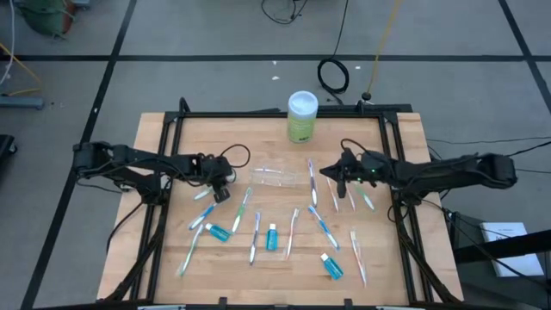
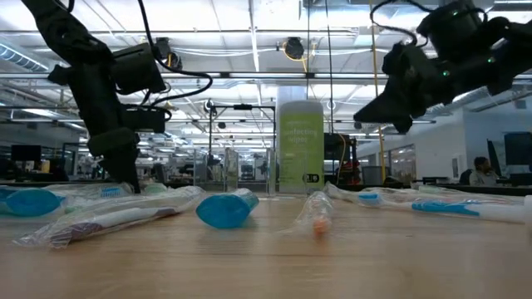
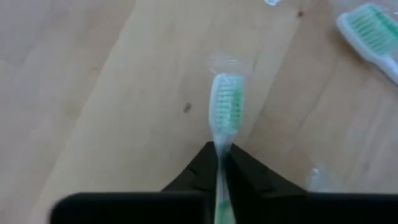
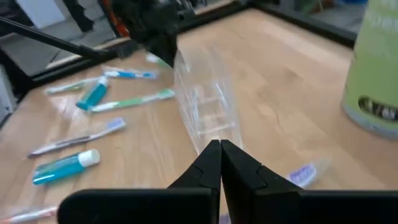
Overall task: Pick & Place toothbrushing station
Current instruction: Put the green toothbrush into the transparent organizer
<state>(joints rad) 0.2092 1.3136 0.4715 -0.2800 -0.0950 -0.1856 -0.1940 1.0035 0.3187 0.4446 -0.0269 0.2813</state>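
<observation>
The clear plastic toothbrushing station (image 1: 277, 176) lies on the wood at the table's middle, and it also shows in the right wrist view (image 4: 205, 102). My left gripper (image 1: 222, 193) is to its left, shut on a wrapped green-bristled toothbrush (image 3: 226, 102). My right gripper (image 1: 327, 171) is to the station's right, shut and empty. The low view shows my right gripper (image 2: 376, 112) raised above the table. Its fingertips (image 4: 221, 149) point at the station's near end without touching it. My left gripper pinches the wrapped toothbrush between its two fingers just behind the bristled head (image 3: 221, 144). The fingers lie along the brush, and the head sticks out forward past the fingertips over the wood. I cannot tell whether the brush is lifted clear of the table.
A green white-lidded canister (image 1: 302, 116) stands at the table's far middle. Several wrapped toothbrushes and blue toothpaste tubes (image 1: 272, 237) lie scattered over the near half, with more toothbrushes (image 1: 349, 196) below my right gripper. A black frame (image 1: 258, 113) runs along the table's edges.
</observation>
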